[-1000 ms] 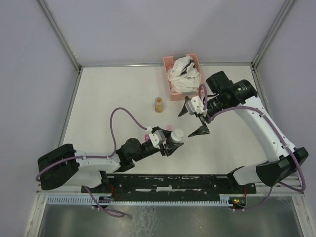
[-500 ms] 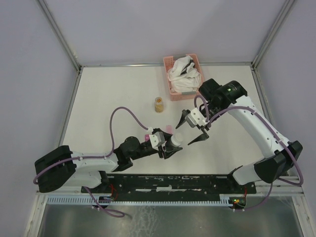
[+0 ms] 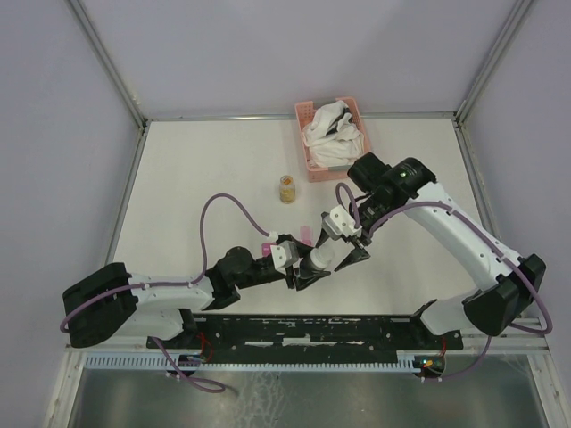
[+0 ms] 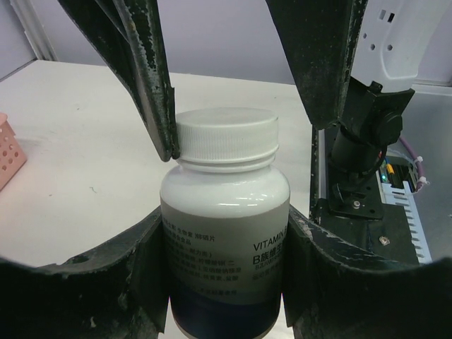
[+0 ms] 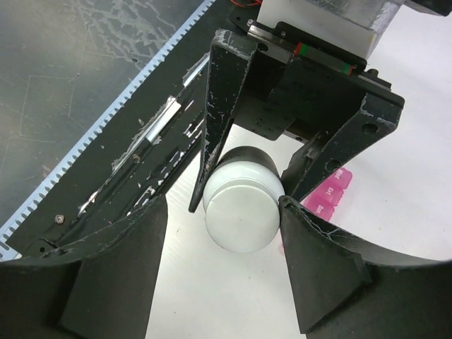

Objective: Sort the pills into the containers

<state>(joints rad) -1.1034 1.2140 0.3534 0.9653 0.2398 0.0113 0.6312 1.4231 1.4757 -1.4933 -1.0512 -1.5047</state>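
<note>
Swinging down from beside the pink lattice basket (image 3: 310, 116), where it hung a second ago, the right gripper (image 3: 335, 248) now straddles the ribbed white cap (image 4: 226, 134) of the white pill bottle (image 3: 319, 257) at the centre of the overhead view. Its fingers stand narrower than before yet unclenched: one finger (image 4: 152, 78) touches the cap's edge and the other stands just apart. The left gripper (image 3: 310, 266) has barely shifted (slightly lower in the frame) and grasps the bottle's body, pressed to both sides of the label.

The pill-box strip (image 5: 328, 192) is mostly hidden behind the left gripper. Only a few translucent magenta compartments show, lying on the bench (image 3: 205, 178) just beside the bottle, and their lids cannot be made out. The bottle's base is cut off at the lower edge of the left wrist view.

The bottle is glossy white plastic with a dark blue band low down. The fingers are matt black and scuffed with pale scratches. A small amber jar (image 3: 287, 188) stands well apart, above centre, and crumpled white cloths (image 3: 332, 134) fill the basket.
</note>
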